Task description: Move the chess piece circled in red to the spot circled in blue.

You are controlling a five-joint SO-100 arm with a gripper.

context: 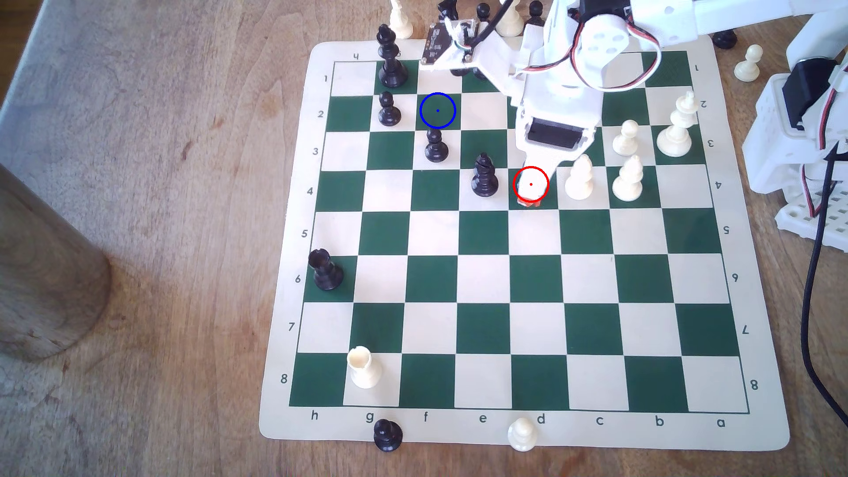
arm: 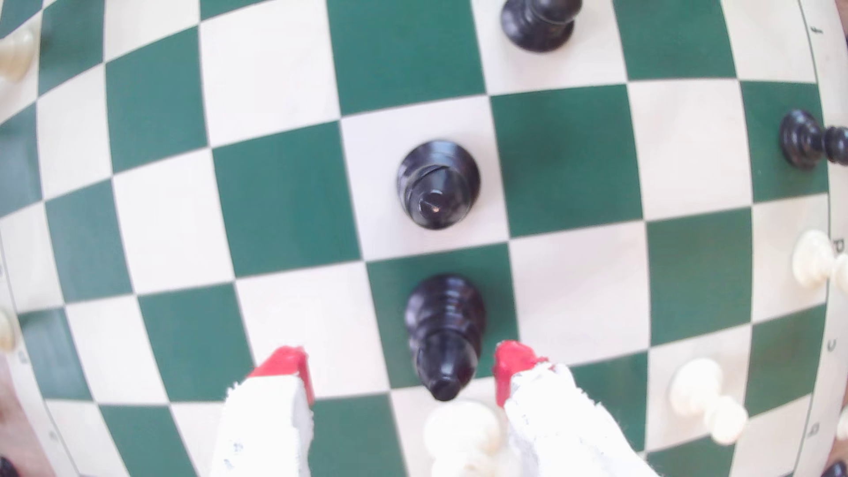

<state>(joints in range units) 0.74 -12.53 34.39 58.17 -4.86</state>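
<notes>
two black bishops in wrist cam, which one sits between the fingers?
The black bishop on the dark green square, flanked by the open red-tipped fingers. The slit bishop stands one square further out, on a white square.

A hobbyist's home or small workshop setup, by the look of it. A roll-up vinyl chessboard [context: 523, 426] lies on a worn wooden bench [context: 160, 183]. At three o'clock stands a white 3D-printed robot arm base [context: 798, 151] with loose cables [context: 821, 257].
</notes>
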